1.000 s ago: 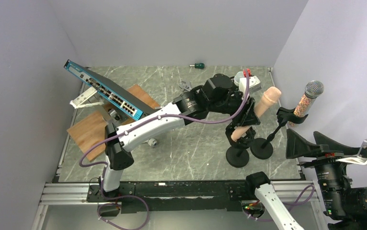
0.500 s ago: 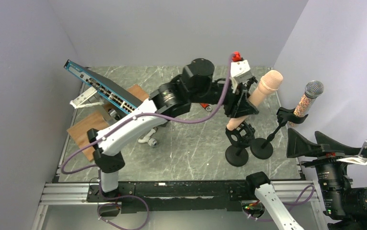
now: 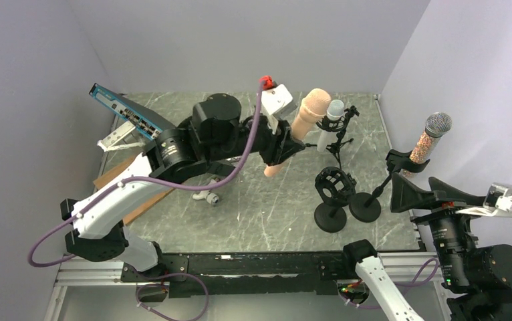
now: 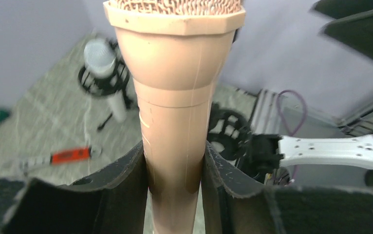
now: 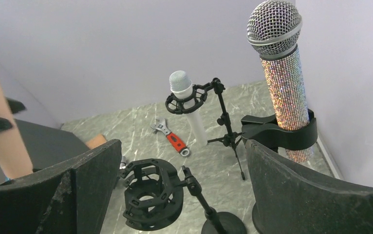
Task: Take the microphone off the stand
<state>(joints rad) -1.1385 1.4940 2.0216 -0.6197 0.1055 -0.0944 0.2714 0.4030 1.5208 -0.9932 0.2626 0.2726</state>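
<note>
The peach microphone (image 3: 305, 118) (image 4: 175, 97) hangs tilted over the middle of the table, head up. My left gripper (image 3: 279, 150) (image 4: 174, 152) is shut on its lower body, one finger on each side. The black shock-mount stand (image 3: 334, 187) (image 5: 150, 195) stands empty to the right of it, apart from the microphone. Beyond the table's right edge, my right gripper (image 3: 434, 195) (image 5: 182, 146) is open with nothing between its fingers, facing that stand.
A white microphone (image 3: 330, 120) (image 5: 187, 105) sits in a tripod stand at the back. A glitter microphone (image 3: 430, 140) (image 5: 282, 78) sits in a clip stand at the right. A red-handled wrench (image 5: 172, 139) lies on the table. A network switch (image 3: 123, 114) and a wooden board (image 3: 116, 175) are at left.
My left gripper has lifted the peach microphone out of the shock mount and carried it left and toward the back. The right arm has shifted slightly.
</note>
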